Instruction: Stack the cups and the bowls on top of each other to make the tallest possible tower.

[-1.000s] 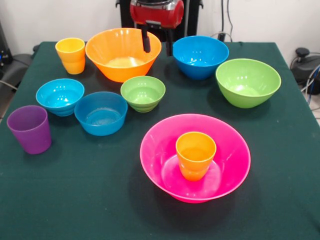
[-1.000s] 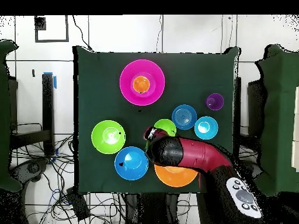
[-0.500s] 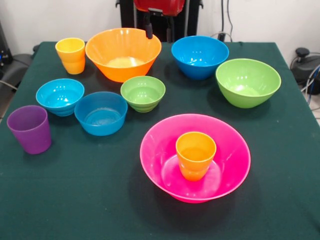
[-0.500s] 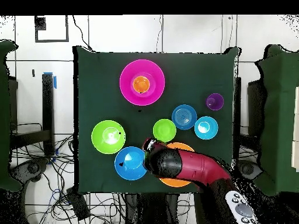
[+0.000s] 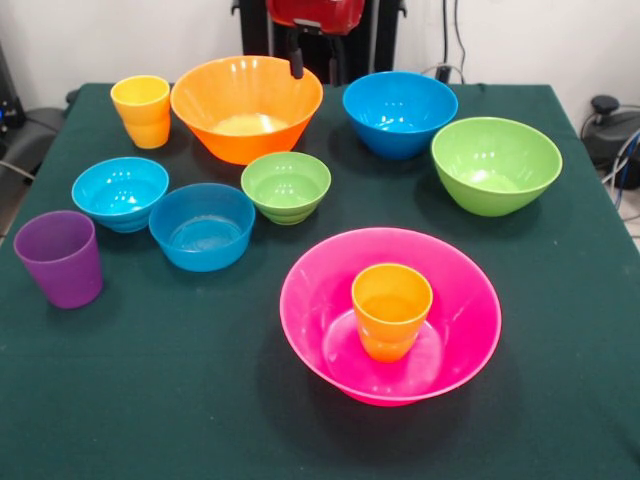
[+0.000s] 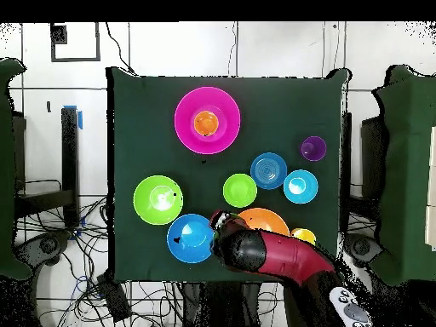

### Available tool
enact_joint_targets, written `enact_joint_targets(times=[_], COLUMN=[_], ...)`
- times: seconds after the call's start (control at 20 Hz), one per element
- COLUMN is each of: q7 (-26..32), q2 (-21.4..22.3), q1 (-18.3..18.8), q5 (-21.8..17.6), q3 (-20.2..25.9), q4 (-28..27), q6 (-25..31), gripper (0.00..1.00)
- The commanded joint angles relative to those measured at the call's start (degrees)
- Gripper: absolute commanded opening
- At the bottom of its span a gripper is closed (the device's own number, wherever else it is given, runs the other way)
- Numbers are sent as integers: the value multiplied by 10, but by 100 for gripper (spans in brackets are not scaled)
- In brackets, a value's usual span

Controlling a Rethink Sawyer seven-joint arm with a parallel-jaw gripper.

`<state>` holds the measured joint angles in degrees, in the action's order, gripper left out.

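The large pink bowl [image 5: 320, 290] stands at the near middle with the orange cup [image 5: 391, 309] upright inside it; both also show in the overhead view, the bowl [image 6: 183, 119] and the cup [image 6: 205, 123]. The large orange bowl [image 5: 246, 107] stands at the far side, with the yellow cup [image 5: 141, 110] to its left. The purple cup [image 5: 59, 257] is at the near left. My gripper [image 5: 317, 55] hangs open and empty above the orange bowl's far right rim, touching nothing. In the overhead view the gripper [image 6: 220, 223] is between the orange bowl [image 6: 264, 220] and the medium blue bowl [image 6: 190, 238].
A medium blue bowl [image 5: 400, 112] and a medium green bowl [image 5: 495, 163] stand at the far right. A small green bowl [image 5: 286, 186], a small blue bowl [image 5: 202, 225] and a cyan bowl [image 5: 120, 192] stand left of centre. All stand apart on the dark green cloth.
My gripper has drawn back toward the pedestal, away from the large orange bowl's rim. The overhead view now shows more of that bowl and the yellow cup. No cup or bowl moved.
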<state>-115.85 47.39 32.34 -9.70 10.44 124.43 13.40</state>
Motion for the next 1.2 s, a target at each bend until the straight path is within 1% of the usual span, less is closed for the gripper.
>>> enact_joint_targets(times=[0.05, 0.25, 0.5, 0.65, 0.7, 0.75, 0.85, 1.0, 1.2], q7=[-62, -59, -54, -73, -77, -85, -94, -99, -100], q2=[-46, -79, -106, -138, -148, -167, -182, -182, -147], q1=[17, 22, 23, 2, -3, -10, -19, -23, -23], q5=[-20, -30, -36, -29, -26, -20, -11, -1, 15], q3=[-2, -8, -15, -23, -23, -22, -18, -8, 9], q4=[38, 30, 15, 4, 1, -4, -5, 4, 27], q6=[-48, -81, -102, -142, -152, -170, -188, -193, -166], gripper=[100, 100, 100, 100, 100, 100, 100, 100, 100])
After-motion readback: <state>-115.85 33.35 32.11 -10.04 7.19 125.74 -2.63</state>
